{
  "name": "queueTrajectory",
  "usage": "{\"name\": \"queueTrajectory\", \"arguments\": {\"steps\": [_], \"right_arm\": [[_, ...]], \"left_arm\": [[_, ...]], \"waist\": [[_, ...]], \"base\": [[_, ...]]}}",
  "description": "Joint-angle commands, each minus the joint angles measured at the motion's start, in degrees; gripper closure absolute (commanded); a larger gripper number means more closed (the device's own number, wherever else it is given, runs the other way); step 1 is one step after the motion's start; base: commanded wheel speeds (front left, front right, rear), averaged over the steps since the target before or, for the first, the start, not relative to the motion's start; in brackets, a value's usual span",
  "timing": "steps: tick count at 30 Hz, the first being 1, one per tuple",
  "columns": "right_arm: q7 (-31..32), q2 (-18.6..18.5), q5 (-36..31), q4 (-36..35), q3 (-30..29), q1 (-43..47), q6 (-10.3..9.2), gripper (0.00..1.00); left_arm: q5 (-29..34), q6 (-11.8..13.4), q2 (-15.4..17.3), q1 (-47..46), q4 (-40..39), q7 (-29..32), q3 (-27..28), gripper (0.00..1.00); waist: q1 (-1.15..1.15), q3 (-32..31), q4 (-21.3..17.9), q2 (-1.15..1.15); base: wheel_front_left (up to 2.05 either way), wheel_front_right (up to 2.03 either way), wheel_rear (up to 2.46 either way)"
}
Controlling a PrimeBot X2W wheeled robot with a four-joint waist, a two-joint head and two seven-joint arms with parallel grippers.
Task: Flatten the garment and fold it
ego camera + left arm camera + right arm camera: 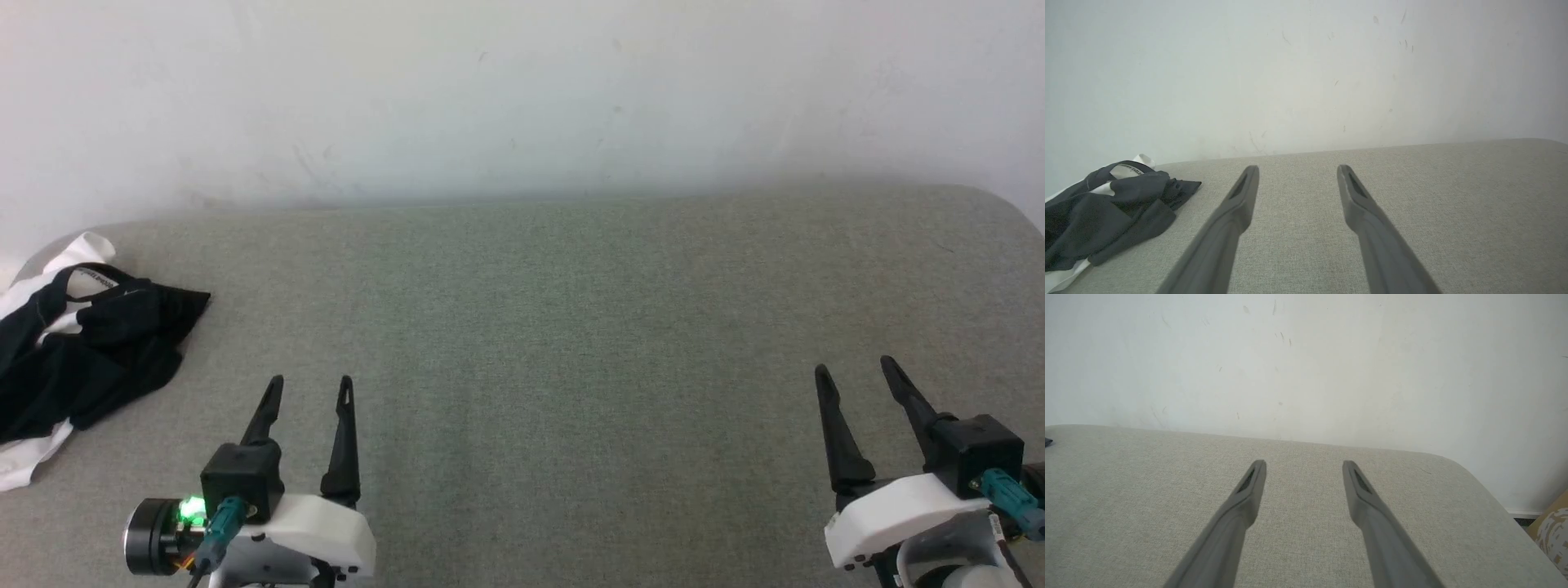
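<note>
The garment (77, 351) lies crumpled at the far left edge of the grey fabric surface (555, 327), black folds over white, with a neck label showing. In the left wrist view the garment (1106, 212) sits left of my fingers. My left gripper (310, 382) hovers open to the right of the garment, apart from it, with nothing between its fingers (1237, 204). Far to the right, my right gripper (853, 366) is open and empty over bare fabric, its fingers (1249, 490) pointing toward the wall.
A white wall (522, 90) rises directly behind the grey surface. The surface's right end curves off at a rounded corner (1474, 473). A tan patterned object (1553, 535) stands on the floor beyond that corner.
</note>
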Motion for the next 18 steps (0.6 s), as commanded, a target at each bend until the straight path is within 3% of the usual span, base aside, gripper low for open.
{"name": "queueTrajectory", "arguments": {"steps": [1, 18], "right_arm": [[-0.67, 0.06, 0.34, -0.41, -0.34, 0.49, -0.01, 0.0], [-2.57, 0.09, -1.17, -0.75, -0.59, 1.51, -0.02, 0.0]], "left_arm": [[-0.11, 0.6, 0.0, 1.03, -0.49, -0.7, -0.1, 0.0], [-0.51, 1.94, -0.02, 2.71, -1.79, -2.73, -0.38, 0.0]], "waist": [[0.0, 0.04, 0.31, 0.0], [0.0, -0.01, 4.5, 0.0]], "base": [[0.0, 0.0, 0.0], [0.0, 0.0, 0.0]]}}
